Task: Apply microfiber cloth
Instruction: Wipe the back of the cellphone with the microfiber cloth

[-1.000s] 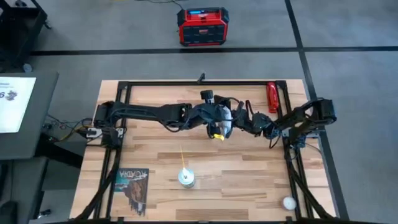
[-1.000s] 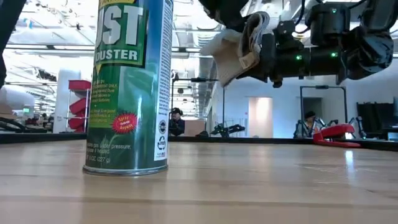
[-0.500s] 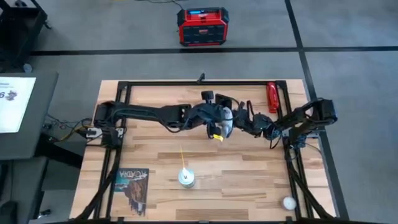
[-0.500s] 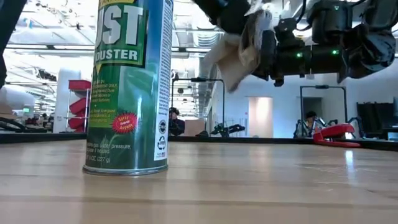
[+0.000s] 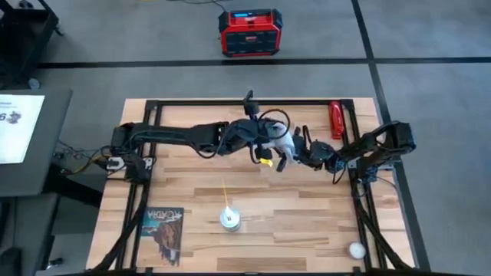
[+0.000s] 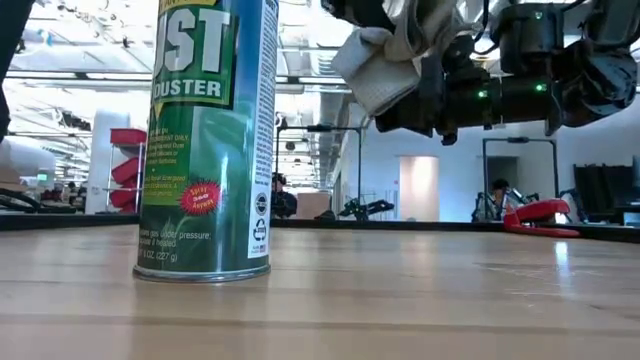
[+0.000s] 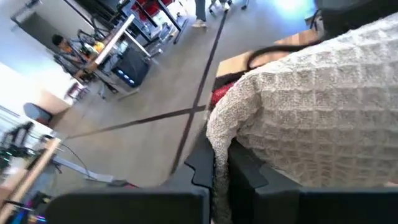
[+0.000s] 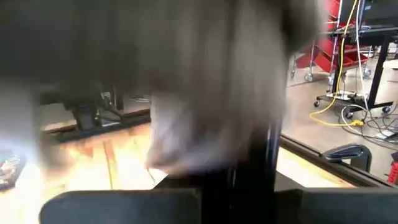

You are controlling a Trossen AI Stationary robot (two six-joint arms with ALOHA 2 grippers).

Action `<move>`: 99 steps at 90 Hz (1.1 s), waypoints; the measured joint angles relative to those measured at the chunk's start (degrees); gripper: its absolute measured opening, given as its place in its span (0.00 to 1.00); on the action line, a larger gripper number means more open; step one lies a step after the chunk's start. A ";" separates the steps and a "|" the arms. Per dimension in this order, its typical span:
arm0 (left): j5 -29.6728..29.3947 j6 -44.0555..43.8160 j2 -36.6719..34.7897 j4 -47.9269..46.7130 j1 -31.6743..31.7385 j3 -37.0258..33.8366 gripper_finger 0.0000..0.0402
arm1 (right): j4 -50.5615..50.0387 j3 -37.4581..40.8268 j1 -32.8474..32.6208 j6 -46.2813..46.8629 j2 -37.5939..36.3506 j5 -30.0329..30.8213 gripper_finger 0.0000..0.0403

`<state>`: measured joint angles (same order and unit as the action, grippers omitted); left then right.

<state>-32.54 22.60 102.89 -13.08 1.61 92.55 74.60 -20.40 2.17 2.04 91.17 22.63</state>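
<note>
Left gripper (image 5: 270,147): we see it mid-table holding the microfiber cloth (image 5: 285,145).
Right gripper (image 5: 301,150): we see it touching the cloth's far side.
Can (image 5: 229,219): upright, near the booklet (image 5: 163,231).

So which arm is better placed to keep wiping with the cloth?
Left, probably. The left gripper is shut on the cloth, high above the table. The right gripper meets it mid-air and seems to hold something dark against the cloth.

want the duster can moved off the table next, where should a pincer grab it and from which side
Grip the duster can around its mid body, coming in level from the side. It stands upright, a tall round cylinder with bare table around it. In the high view a thin straw juts from the top, so a top-down grab looks awkward.
</note>
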 joint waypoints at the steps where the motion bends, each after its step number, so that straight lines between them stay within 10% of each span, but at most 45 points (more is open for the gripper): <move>1: 0.06 -0.31 0.00 0.18 0.00 -0.38 0.00 | -0.03 0.00 0.00 -0.01 0.01 0.00 0.02; 31: 3.75 -6.18 0.17 10.80 -0.42 -12.10 0.00 | 0.21 0.00 -0.02 -1.09 0.01 -0.04 0.02; 99: 6.53 -5.18 -2.67 15.28 1.47 -13.83 0.00 | 0.23 0.00 -0.66 0.11 -0.02 0.57 0.02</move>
<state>-26.01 17.42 100.22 2.19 3.08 78.72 74.83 -20.40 1.52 2.15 91.15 23.20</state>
